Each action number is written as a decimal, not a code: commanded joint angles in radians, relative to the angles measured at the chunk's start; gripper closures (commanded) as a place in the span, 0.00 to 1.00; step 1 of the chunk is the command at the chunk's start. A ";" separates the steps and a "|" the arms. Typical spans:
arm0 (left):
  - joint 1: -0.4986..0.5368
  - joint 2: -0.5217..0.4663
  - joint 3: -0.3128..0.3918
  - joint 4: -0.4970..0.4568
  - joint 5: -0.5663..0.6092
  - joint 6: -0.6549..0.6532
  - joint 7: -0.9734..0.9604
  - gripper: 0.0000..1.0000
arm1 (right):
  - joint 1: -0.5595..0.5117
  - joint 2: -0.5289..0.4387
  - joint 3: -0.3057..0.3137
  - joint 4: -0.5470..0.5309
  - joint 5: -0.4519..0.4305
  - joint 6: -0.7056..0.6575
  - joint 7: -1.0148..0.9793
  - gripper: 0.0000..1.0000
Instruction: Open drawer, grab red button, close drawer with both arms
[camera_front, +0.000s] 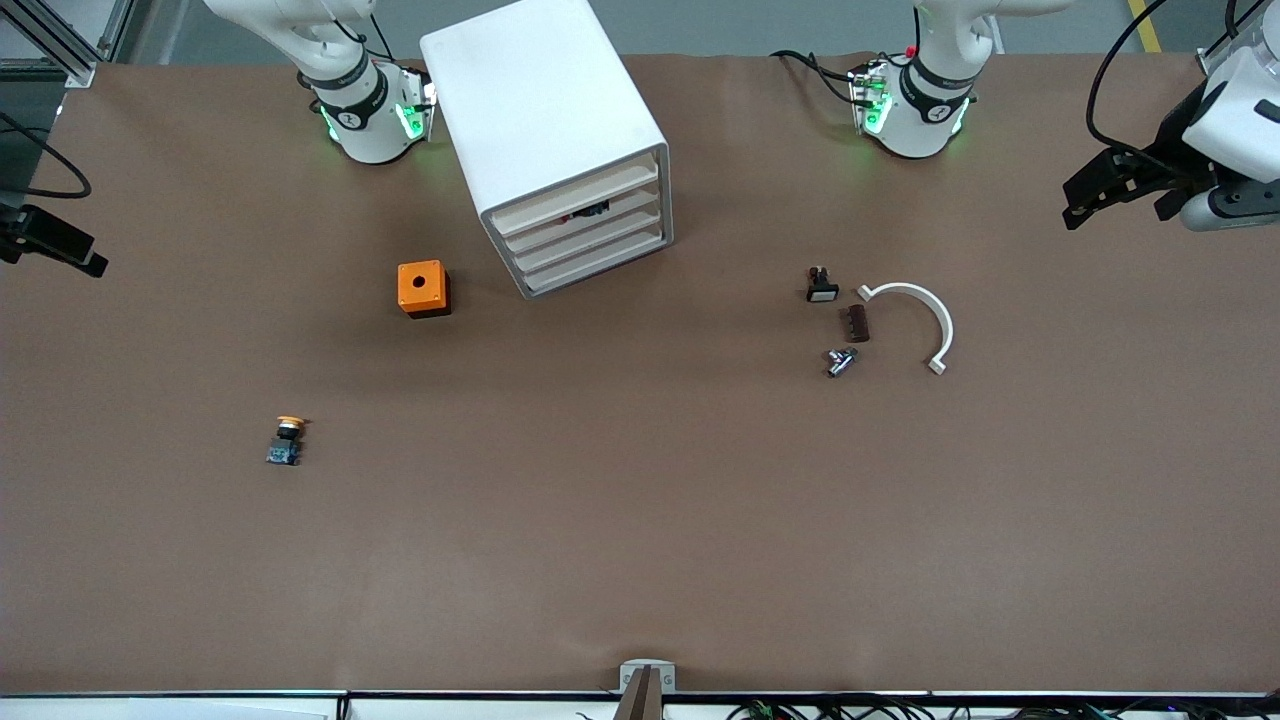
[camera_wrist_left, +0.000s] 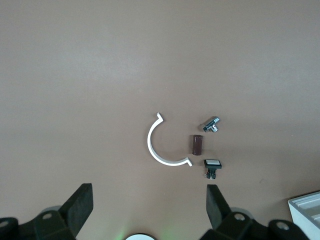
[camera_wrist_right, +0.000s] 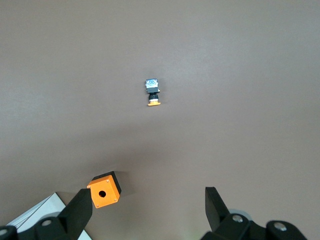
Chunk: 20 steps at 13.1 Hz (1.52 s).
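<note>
The white cabinet (camera_front: 545, 130) stands between the two arm bases, and its corner shows in the left wrist view (camera_wrist_left: 307, 210). Its three white drawers (camera_front: 590, 228) are all pushed in. A small dark thing with red and blue on it (camera_front: 590, 211) shows in the gap above the middle drawer's front; I cannot tell whether it is the button. My left gripper (camera_front: 1075, 205) hangs open and empty over the left arm's end of the table, also in its own wrist view (camera_wrist_left: 149, 202). My right gripper (camera_front: 90, 262) hangs open and empty over the right arm's end, also in its own wrist view (camera_wrist_right: 147, 207).
An orange box (camera_front: 423, 288) sits beside the cabinet. A yellow-capped button (camera_front: 287, 440) lies nearer the front camera. Toward the left arm's end lie a white-faced black switch (camera_front: 821, 285), a brown block (camera_front: 856, 323), a metal fitting (camera_front: 841, 361) and a white curved piece (camera_front: 929, 298).
</note>
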 joint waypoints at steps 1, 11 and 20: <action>0.004 0.006 -0.007 0.029 0.020 -0.032 0.018 0.00 | -0.007 -0.008 0.008 0.002 -0.017 -0.011 0.004 0.00; -0.034 0.254 -0.022 0.141 0.017 0.019 -0.020 0.00 | -0.016 0.001 0.005 -0.006 -0.002 -0.010 0.011 0.00; -0.156 0.567 -0.025 0.199 -0.031 0.135 -0.672 0.00 | -0.014 0.085 0.004 -0.006 0.023 -0.002 0.018 0.01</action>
